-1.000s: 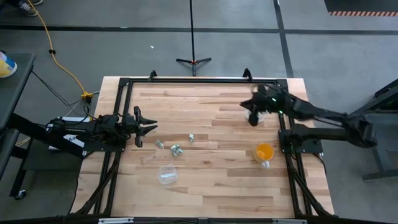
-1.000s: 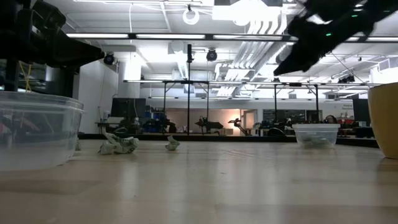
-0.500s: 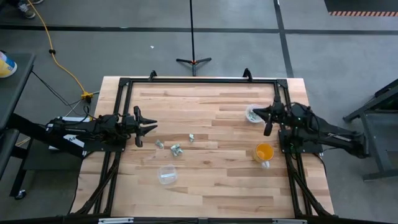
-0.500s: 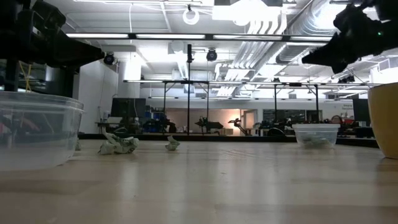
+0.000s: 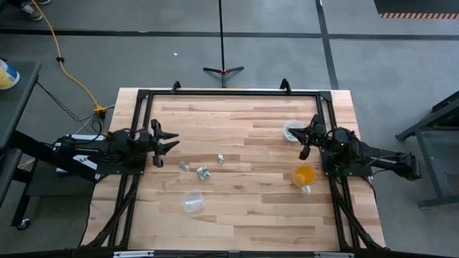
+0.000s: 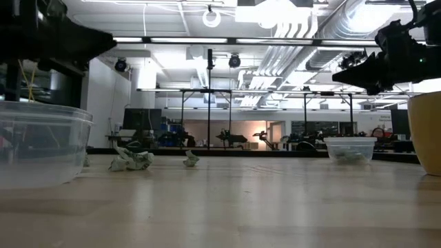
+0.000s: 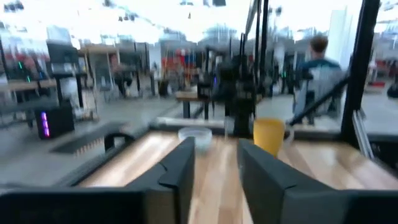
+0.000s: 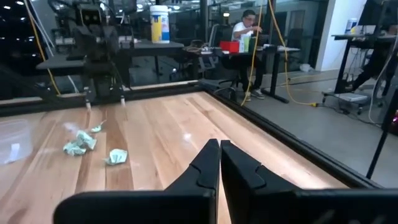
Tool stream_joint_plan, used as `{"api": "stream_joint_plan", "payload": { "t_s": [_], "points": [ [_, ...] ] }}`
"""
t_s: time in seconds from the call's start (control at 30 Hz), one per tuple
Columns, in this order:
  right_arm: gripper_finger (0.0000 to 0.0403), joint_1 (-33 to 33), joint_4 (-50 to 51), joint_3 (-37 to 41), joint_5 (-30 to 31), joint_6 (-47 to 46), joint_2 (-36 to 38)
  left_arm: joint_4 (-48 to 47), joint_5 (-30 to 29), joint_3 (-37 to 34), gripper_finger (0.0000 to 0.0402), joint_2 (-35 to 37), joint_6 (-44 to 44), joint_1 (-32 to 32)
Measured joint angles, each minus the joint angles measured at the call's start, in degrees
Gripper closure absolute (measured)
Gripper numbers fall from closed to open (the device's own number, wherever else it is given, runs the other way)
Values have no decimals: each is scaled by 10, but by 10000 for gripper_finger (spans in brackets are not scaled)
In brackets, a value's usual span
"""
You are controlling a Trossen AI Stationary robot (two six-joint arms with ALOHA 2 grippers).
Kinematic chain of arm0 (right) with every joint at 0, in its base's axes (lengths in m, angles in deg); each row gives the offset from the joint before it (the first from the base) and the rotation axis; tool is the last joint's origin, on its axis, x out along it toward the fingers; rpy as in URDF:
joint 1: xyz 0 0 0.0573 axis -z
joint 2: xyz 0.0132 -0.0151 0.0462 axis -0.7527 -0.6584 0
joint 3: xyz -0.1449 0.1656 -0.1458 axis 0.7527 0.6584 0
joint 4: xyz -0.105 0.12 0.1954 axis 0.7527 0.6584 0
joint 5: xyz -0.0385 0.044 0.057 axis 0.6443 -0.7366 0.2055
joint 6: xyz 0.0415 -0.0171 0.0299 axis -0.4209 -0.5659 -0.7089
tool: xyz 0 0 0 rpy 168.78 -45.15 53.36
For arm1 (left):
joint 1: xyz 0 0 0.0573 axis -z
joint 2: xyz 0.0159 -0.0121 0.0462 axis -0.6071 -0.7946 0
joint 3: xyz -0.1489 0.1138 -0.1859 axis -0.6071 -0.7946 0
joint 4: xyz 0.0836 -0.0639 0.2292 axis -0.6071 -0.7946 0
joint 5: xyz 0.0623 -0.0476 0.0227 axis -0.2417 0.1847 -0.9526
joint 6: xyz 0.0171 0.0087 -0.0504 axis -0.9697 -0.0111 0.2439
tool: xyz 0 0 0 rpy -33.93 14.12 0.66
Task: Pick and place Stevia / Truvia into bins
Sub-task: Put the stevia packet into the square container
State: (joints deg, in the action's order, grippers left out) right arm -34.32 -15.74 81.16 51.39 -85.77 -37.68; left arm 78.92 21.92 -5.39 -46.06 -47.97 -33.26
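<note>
Three crumpled green-and-white Stevia packets (image 5: pixel 203 170) lie loose on the wood left of the table's middle; they also show in the right wrist view as packets (image 8: pixel 78 145). One clear bin (image 5: pixel 192 201) near the front holds a packet. The other clear bin (image 5: pixel 291 131) stands at the right, with pale contents in the low view (image 6: pixel 350 150). My left gripper (image 5: pixel 163 142) is open, hovering left of the packets. My right gripper (image 5: pixel 304 141) is shut and empty, in the air over the right-hand bin.
An orange translucent cup (image 5: pixel 305 175) stands near the right edge, in front of my right gripper. A black frame rail (image 5: pixel 229 92) runs around the tabletop. Bare wood lies between the packets and the right bin. A person (image 8: pixel 244 28) sits at a desk beyond the table.
My right gripper has drawn back above the right-hand bin toward the table's right edge and tipped from a slant to nearly level. My left arm has risen a little. The packets and bins have stayed put.
</note>
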Motion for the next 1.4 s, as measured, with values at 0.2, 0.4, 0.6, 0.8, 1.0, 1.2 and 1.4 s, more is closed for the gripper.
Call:
{"api": "stream_joint_plan", "payload": {
  "t_s": [0.2, 0.4, 0.6, 0.8, 1.0, 1.2, 1.4],
  "points": [
    [401, 0, 2, 0, -1, 3, 0, 48, 5, 5, 148, -76, 0, 0],
    [401, 0, 4, 0, -1, 5, 0, 44, 65, 71, 108, -243, 50, 0],
    [402, 0, 5, 0, -3, 5, 0, -60, 107, 164, 118, -417, 51, 0],
    [397, 0, 5, 0, -5, 5, 0, -149, 110, 215, 135, -542, 92, 0],
    [396, 0, 6, 0, -6, 5, 0, -194, 110, 219, 147, -601, 140, 0],
    [395, 0, 6, 0, -6, 5, 0, -265, 115, 219, 156, -602, 155, 0],
    [395, 0, 6, 1, -9, 6, 0, -351, 116, 219, 160, -602, 164, 0]
  ]
}}
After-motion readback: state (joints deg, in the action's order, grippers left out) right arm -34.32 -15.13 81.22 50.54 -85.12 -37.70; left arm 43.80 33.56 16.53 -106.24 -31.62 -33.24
